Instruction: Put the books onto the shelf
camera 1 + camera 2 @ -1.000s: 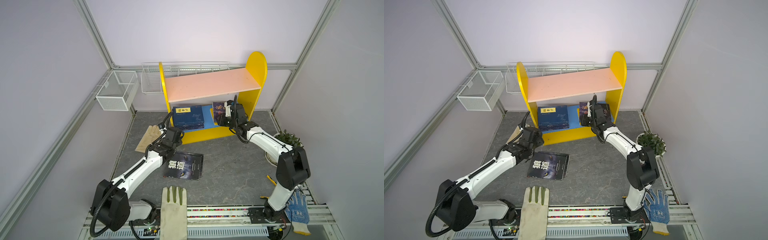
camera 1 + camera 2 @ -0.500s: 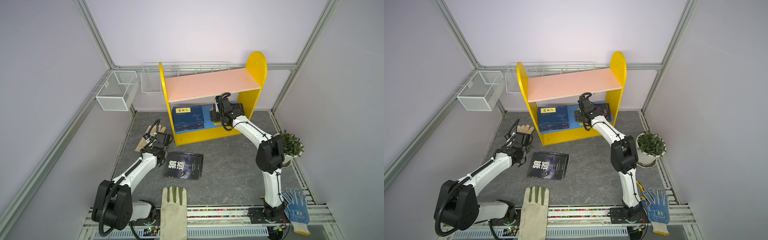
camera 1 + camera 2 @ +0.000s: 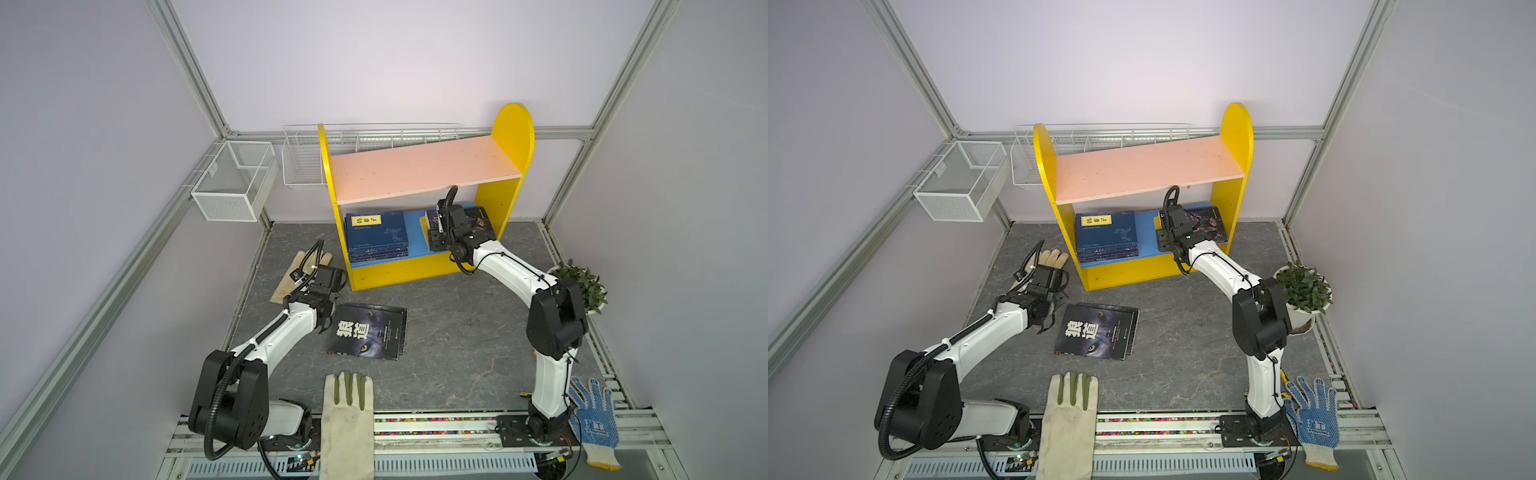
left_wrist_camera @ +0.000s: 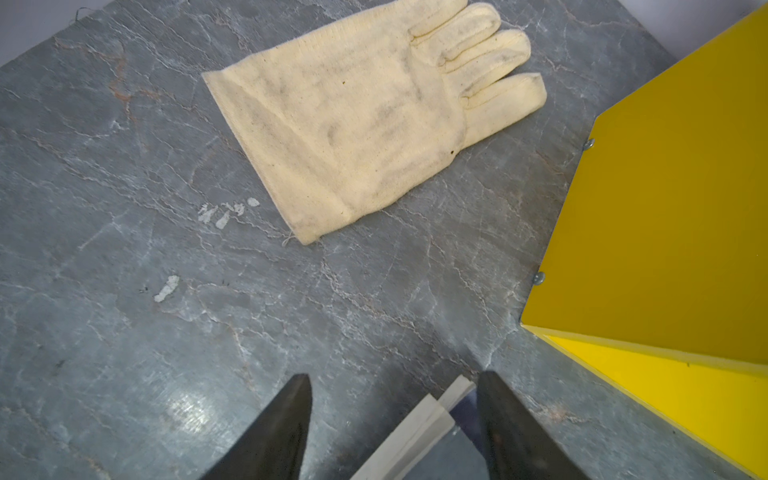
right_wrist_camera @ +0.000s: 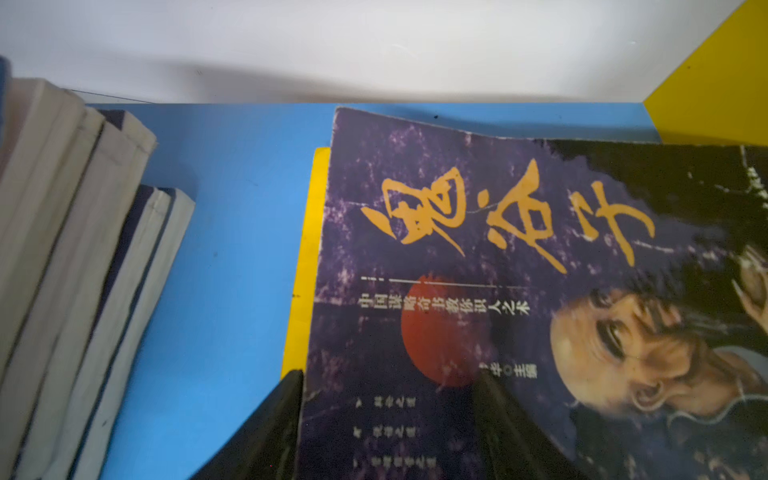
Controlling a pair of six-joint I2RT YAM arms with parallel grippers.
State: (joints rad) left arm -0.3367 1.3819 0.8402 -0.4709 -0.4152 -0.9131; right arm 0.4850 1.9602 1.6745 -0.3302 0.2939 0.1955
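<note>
Showing both pincers spread, from the front rail to the back wall. A soiled white canvas glove [image 3: 347,415] drapes over the rail behind the left pincer [image 4: 395,374], and a blue-dotted knit glove [image 3: 592,415] lies by the right arm's base.

The left pincer's dark fingers stand apart over one corner of a black paperback with white characters and a wolf's eye [image 3: 368,334]. This book lies flat on the grey slate tabletop [image 3: 457,332], off the shelf. The pale page edges of the corner show between the fingers; contact cannot be told. A cream cotton glove [image 4: 365,124] lies ahead of this pincer. A green potted plant [image 3: 582,286] stands beside the right arm's elbow.

The right pincer [image 5: 387,372] reaches into the yellow-sided two-tier shelf [image 3: 515,137], under its pink board, with fingers apart. Beneath them a purple-black paperback with orange brush characters [image 5: 457,291] lies flat on a bright yellow book [image 5: 309,257] on the blue board. A stack of navy blue paperbacks [image 3: 376,237] lies on that board, left of this pincer and apart from it. White wire baskets [image 3: 232,183] hang farthest back.
</note>
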